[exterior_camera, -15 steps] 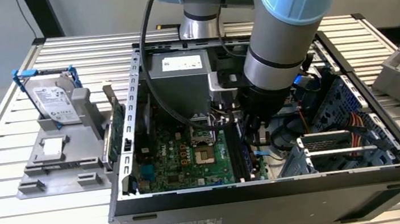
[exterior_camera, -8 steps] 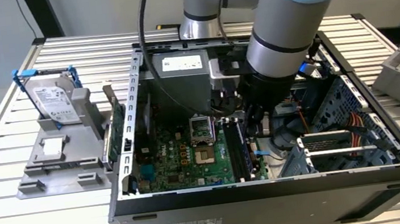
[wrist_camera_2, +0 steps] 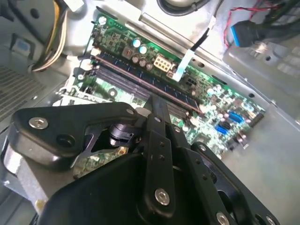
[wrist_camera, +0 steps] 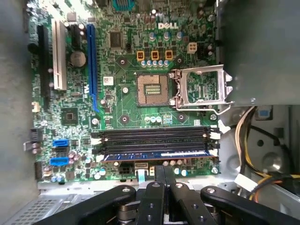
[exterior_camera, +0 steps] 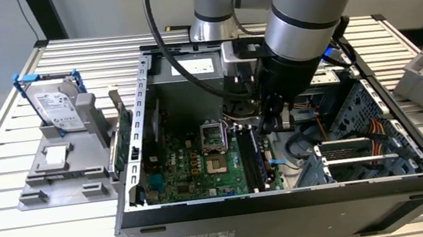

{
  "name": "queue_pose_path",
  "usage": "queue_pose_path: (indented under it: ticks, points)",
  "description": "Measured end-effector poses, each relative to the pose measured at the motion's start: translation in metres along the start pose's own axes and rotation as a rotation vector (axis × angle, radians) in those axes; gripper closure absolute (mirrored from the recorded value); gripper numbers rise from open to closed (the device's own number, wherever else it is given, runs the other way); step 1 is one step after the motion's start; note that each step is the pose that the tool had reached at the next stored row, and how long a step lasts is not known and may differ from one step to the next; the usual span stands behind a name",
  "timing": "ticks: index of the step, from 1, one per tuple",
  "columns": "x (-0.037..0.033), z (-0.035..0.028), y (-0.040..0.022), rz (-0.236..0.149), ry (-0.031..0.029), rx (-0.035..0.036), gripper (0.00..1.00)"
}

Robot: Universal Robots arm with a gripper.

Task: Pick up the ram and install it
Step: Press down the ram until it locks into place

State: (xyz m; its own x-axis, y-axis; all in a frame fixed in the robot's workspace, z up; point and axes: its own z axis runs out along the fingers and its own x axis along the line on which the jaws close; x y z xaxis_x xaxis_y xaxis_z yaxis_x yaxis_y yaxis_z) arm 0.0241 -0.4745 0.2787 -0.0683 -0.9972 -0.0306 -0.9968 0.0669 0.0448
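Observation:
The ram is a long thin dark blue stick standing on edge in the memory slot closest to my gripper, seen along its top edge. In the second wrist view the ram runs diagonally across the green motherboard. My gripper is shut, its two black fingers pressed together with nothing between them, just beside the ram's middle. In the exterior view the gripper reaches down inside the open computer case, over the memory slots where the ram sits.
The empty CPU socket with its raised metal latch lies beyond the slots. Cable bundles and a drive cage crowd the case's right side. A hard drive in a grey holder and a green expansion card stand left of the case.

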Motion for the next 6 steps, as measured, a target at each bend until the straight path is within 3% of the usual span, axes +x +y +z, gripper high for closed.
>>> queue_pose_path:
  ticks: [6]
  points:
    - [0.0, 0.0, 0.0, 0.0, -0.0001, -0.0002, 1.0]
